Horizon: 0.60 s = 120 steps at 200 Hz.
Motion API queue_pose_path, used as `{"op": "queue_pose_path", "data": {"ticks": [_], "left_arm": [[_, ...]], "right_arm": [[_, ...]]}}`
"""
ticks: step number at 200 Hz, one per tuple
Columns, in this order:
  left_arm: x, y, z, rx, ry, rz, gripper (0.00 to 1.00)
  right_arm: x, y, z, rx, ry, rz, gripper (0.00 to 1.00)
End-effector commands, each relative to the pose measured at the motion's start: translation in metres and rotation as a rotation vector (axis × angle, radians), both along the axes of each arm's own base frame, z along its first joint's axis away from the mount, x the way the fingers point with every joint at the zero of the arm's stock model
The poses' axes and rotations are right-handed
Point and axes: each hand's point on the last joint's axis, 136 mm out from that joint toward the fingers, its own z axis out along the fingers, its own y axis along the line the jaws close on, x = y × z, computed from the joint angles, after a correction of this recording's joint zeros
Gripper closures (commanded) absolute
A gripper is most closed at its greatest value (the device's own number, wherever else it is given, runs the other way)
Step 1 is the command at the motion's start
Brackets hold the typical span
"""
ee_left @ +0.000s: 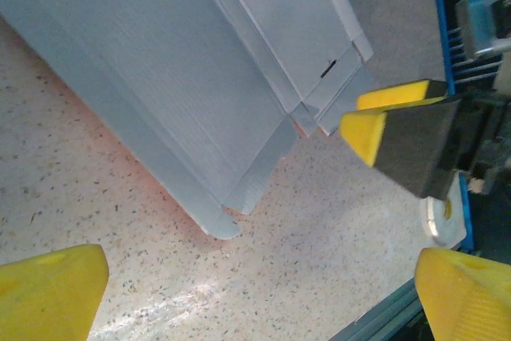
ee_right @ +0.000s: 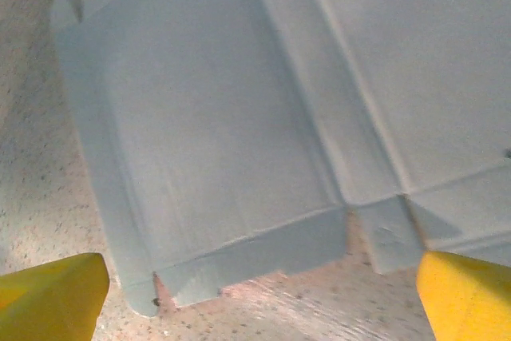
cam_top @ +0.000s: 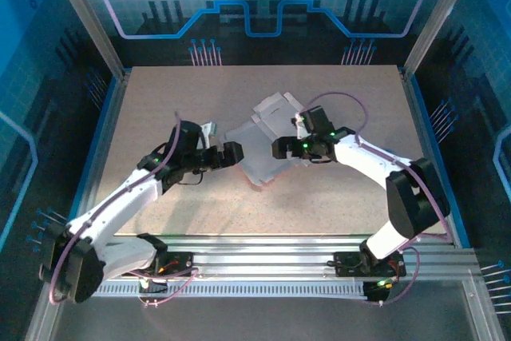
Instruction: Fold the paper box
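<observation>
I see the paper box [cam_top: 259, 145] spread out, whitish face up, at the middle of the worktop [cam_top: 160, 101], between my two hands. The left hand [cam_top: 233, 154] sits just beside its left edge and the right hand [cam_top: 279, 148] over its right part. Both are released, fingers spread wide, grasping nothing.

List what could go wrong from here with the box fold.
1. The paper box lies flat on the table; an open end effector could push it instead of lifting a flap.
2. The left end effector and right end effector face each other closely across the box and could collide.
</observation>
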Motion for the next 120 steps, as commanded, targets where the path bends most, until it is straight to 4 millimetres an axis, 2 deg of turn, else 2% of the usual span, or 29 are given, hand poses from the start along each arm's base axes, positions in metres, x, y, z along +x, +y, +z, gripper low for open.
{"op": "queue_pose_path", "data": {"ticks": [1, 20, 21, 42, 46, 59, 93, 120], "left_arm": [[0.024, -0.016, 0.018, 0.035, -0.071, -0.099, 0.01], [0.049, -0.024, 0.014, 0.113, -0.067, -0.142, 0.01], [0.049, -0.024, 0.008, 0.122, -0.053, -0.146, 0.0], [0.074, -0.034, -0.008, 0.173, -0.022, -0.177, 0.01], [0.078, -0.036, -0.011, 0.179, -0.018, -0.18, 0.01], [0.09, -0.045, -0.022, 0.19, 0.001, -0.198, 0.01], [0.113, -0.061, -0.051, 0.267, 0.033, -0.232, 0.01], [0.126, -0.067, -0.074, 0.294, 0.06, -0.236, 0.01]], "right_arm": [[-0.002, -0.016, 0.002, 0.046, 0.019, -0.065, 0.0], [-0.007, -0.028, 0.001, 0.054, 0.028, -0.106, 0.0], [-0.007, -0.029, 0.001, 0.055, 0.028, -0.109, 0.0], [-0.008, -0.042, -0.002, 0.067, 0.04, -0.176, 0.0], [-0.014, -0.047, -0.01, 0.062, 0.063, -0.189, 0.0], [-0.017, -0.054, -0.015, 0.079, 0.081, -0.223, 0.0], [-0.022, -0.059, -0.02, 0.074, 0.089, -0.237, 0.0], [-0.014, -0.059, -0.022, 0.104, 0.073, -0.252, 0.0]]}}
